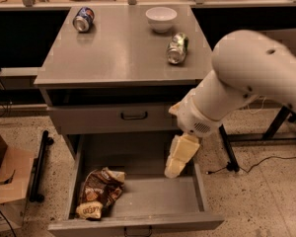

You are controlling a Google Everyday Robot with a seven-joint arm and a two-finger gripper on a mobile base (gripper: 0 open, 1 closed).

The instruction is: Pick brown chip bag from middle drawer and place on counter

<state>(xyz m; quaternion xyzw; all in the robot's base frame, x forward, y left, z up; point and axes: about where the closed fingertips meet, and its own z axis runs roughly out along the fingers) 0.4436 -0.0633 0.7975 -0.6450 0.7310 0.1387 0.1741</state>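
The brown chip bag [97, 192] lies crumpled at the front left of the open middle drawer [153, 201], pale end toward the front. My gripper [176, 165] hangs from the white arm over the drawer's right side, pointing down, well right of the bag and not touching it. The grey counter [123, 48] is above, behind the arm.
On the counter lie a blue can [83, 19] at the back left, a white bowl [161, 19] at the back and a green can [176, 48] at the right. A closed drawer [113, 118] sits above the open one. A cardboard box [5, 177] stands on the floor at left.
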